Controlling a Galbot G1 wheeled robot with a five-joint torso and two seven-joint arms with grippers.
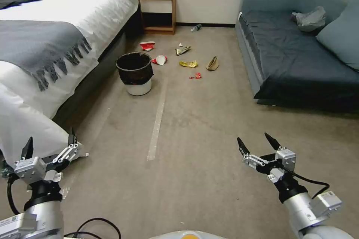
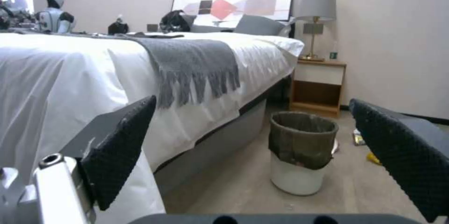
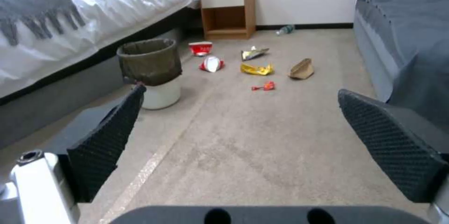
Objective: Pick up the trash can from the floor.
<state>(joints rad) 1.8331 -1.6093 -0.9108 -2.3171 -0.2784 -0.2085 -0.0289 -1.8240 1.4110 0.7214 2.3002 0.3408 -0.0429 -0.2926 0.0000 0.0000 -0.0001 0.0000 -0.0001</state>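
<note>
The trash can [image 1: 135, 74] is a small round white bin with a black bag over its rim. It stands upright on the beige carpet floor [image 1: 202, 127], close to the bed's side. It also shows in the left wrist view [image 2: 301, 152] and the right wrist view [image 3: 152, 71]. My left gripper [image 1: 49, 142] hangs open at the near left, by the bed's corner. My right gripper [image 1: 257, 142] hangs open at the near right. Both are well short of the can and hold nothing.
A white bed [image 1: 56, 44] with a grey throw runs along the left. A dark blue sofa [image 1: 299, 56] lines the right. A wooden nightstand [image 1: 159, 11] stands at the back. Crushed cups [image 1: 147, 46] and wrappers [image 1: 189, 64] lie beyond the can. A pale tape line [image 1: 157, 123] runs up the carpet.
</note>
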